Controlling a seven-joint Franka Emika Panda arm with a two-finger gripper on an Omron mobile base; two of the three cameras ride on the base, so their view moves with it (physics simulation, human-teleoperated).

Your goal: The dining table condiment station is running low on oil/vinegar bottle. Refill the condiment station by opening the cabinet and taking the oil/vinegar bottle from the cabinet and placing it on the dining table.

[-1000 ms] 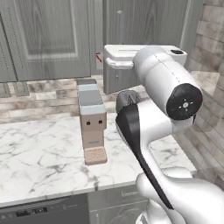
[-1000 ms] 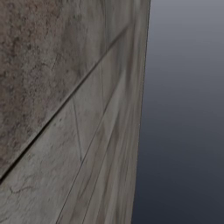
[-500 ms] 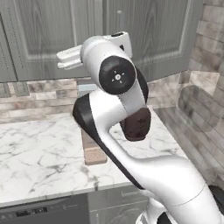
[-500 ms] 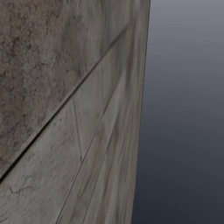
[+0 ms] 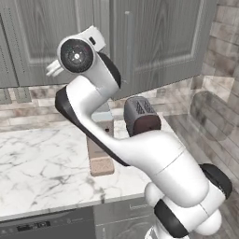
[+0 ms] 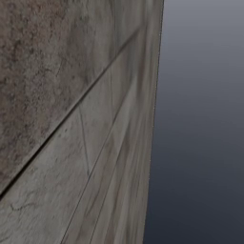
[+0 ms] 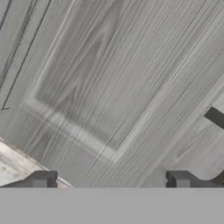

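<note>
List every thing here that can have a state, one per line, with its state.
cabinet: doors shut, handle untouched.
gripper: open, holding nothing, pointed at a cabinet door panel.
coffee machine: upright on the marble counter, mostly behind the arm.
counter: marble top, bare where it shows.

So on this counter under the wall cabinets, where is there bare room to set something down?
The marble counter is bare left of the tan block, from the tiled backsplash to the front edge. Right of the block it is crowded: the arm covers that stretch.
</note>
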